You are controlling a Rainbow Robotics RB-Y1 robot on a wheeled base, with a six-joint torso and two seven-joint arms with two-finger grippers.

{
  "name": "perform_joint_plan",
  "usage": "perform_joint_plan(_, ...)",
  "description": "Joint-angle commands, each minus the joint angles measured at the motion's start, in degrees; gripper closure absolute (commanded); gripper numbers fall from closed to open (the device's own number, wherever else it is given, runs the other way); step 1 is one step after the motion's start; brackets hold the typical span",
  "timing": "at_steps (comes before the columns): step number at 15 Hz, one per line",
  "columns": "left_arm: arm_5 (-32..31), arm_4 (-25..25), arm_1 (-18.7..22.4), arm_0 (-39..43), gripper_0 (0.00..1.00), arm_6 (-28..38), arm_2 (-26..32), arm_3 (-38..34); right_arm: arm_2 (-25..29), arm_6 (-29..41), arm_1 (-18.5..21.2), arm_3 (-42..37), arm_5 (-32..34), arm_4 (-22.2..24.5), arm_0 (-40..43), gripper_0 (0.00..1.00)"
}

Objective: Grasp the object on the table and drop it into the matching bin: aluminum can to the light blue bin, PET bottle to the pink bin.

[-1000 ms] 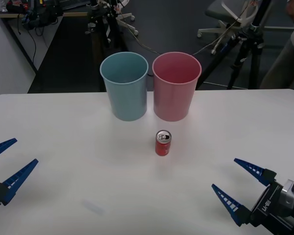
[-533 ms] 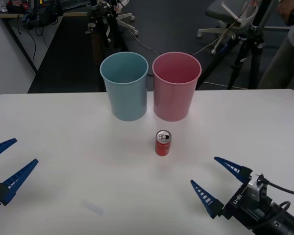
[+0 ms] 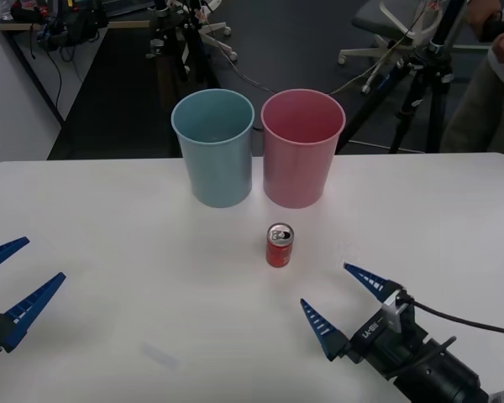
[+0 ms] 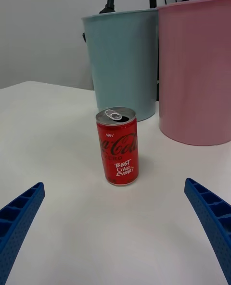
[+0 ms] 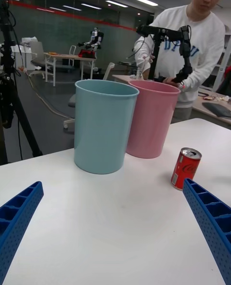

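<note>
A small red aluminum can (image 3: 279, 245) with a silver top stands upright near the middle of the white table (image 3: 109, 227), in front of the light blue bin (image 3: 213, 147) and the pink bin (image 3: 301, 146). My right gripper (image 3: 342, 300) is open, low over the table, a short way to the near right of the can and pointing at it. Its wrist view has the can (image 4: 117, 146) centred ahead between the fingers (image 4: 211, 215), apart from them. My left gripper (image 3: 4, 281) hangs open at the table's near left edge, far from the can (image 5: 186, 168).
The two bins (image 4: 126, 61) (image 4: 196, 68) stand side by side, nearly touching, just behind the can. Tripods and chairs stand on the dark floor beyond the table's far edge. White tabletop stretches to the left and right of the can.
My right gripper has moved left and forward across the table toward the can, staying open. The can, the bins and the left gripper have not moved.
</note>
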State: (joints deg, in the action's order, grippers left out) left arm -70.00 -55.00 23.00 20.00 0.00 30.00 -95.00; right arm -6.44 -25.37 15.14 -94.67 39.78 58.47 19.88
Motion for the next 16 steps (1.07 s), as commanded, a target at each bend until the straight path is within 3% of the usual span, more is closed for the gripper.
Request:
perform_joint_plan(1,0.0,0.0,0.0,0.0,0.0,0.0,0.0,0.0,-2.3,-1.6,-1.3,0.0,-3.2,-0.3,-0.9,0.0)
perform_joint_plan(7,0.0,0.0,0.0,0.0,0.0,0.0,0.0,0.0,-6.7,-3.1,-2.0,0.4,-9.9,-1.2,-3.4,0.0)
perform_joint_plan(9,0.0,0.0,0.0,0.0,0.0,0.0,0.0,0.0,-7.3,-4.2,-2.4,5.6,-8.1,-3.6,-7.3,0.0)
perform_joint_plan(13,0.0,0.0,0.0,0.0,0.0,0.0,0.0,0.0,-5.8,-6.7,-5.0,12.7,-7.1,-3.7,-12.9,0.0)
perform_joint_plan(16,0.0,0.0,0.0,0.0,0.0,0.0,0.0,0.0,-4.8,-12.2,-5.9,17.3,-6.6,-5.7,-16.4,0.0)
